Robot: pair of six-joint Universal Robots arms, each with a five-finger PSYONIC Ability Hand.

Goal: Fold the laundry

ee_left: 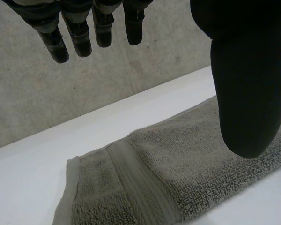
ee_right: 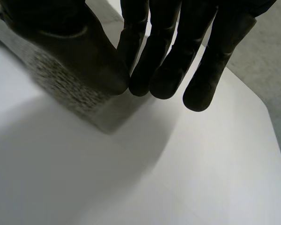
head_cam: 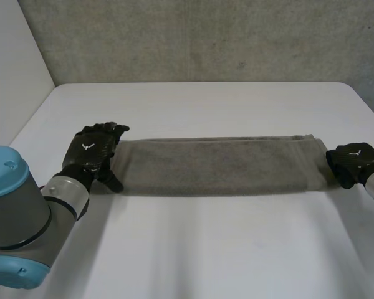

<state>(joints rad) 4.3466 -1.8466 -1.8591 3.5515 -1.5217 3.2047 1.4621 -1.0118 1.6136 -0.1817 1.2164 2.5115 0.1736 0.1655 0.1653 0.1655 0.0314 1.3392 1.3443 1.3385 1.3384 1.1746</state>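
A grey towel [head_cam: 215,165], folded into a long narrow strip, lies flat across the middle of the white table [head_cam: 206,249]. My left hand [head_cam: 90,152] hovers at the strip's left end, open, with straight fingers and the thumb spread wide. In the left wrist view that hand [ee_left: 246,93] hangs above the towel [ee_left: 187,173] and its hemmed end without touching it. My right hand [head_cam: 352,161] is at the strip's right end. In the right wrist view the hand [ee_right: 168,56] sits right over the towel's corner [ee_right: 70,89], which rests on the table.
A grey concrete wall [head_cam: 206,37] rises behind the table's far edge, and a white wall [head_cam: 12,62] stands at the left. Bare tabletop lies in front of the towel and behind it.
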